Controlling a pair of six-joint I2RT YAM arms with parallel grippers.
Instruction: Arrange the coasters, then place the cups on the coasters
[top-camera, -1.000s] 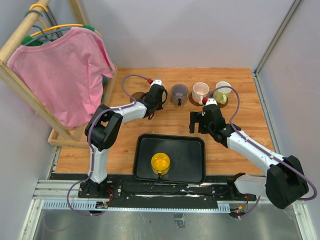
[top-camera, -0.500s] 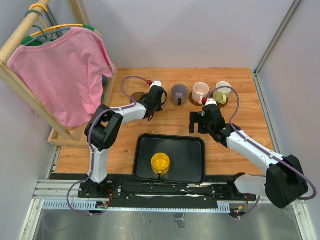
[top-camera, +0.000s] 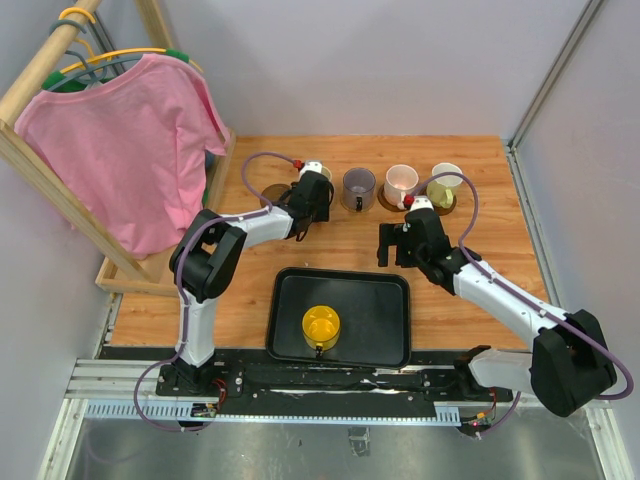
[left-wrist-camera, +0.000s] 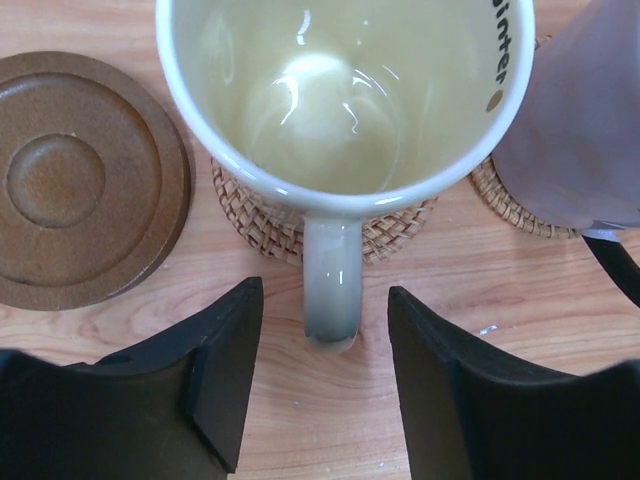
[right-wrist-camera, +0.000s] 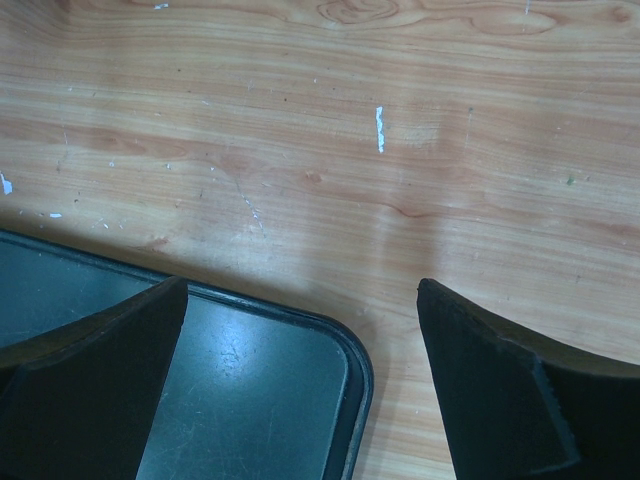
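Observation:
In the left wrist view a cream-beige cup (left-wrist-camera: 345, 90) stands on a tan woven coaster (left-wrist-camera: 250, 215). Its handle (left-wrist-camera: 332, 290) points between the open fingers of my left gripper (left-wrist-camera: 322, 325), which do not touch it. A bare dark brown coaster (left-wrist-camera: 85, 180) lies to its left. To its right the grey-purple cup (left-wrist-camera: 590, 110) stands on another tan coaster (left-wrist-camera: 505, 200). From above, my left gripper (top-camera: 318, 186) hides the cream cup. The grey-purple cup (top-camera: 358, 187), pink cup (top-camera: 401, 181) and yellow-green cup (top-camera: 446, 182) stand in a row. The yellow cup (top-camera: 321, 326) sits in the tray (top-camera: 385, 290). My right gripper (top-camera: 395, 243) is open and empty.
The black tray (right-wrist-camera: 250, 380) lies at the near middle, its far right corner under my right gripper (right-wrist-camera: 300, 290). A pink shirt (top-camera: 130, 140) hangs on a wooden rack whose base (top-camera: 130, 275) runs along the table's left side. Walls close in the back and right.
My left gripper has opened and let go of the cream cup's handle, leaving the cup on the tan coaster. The right arm has not moved.

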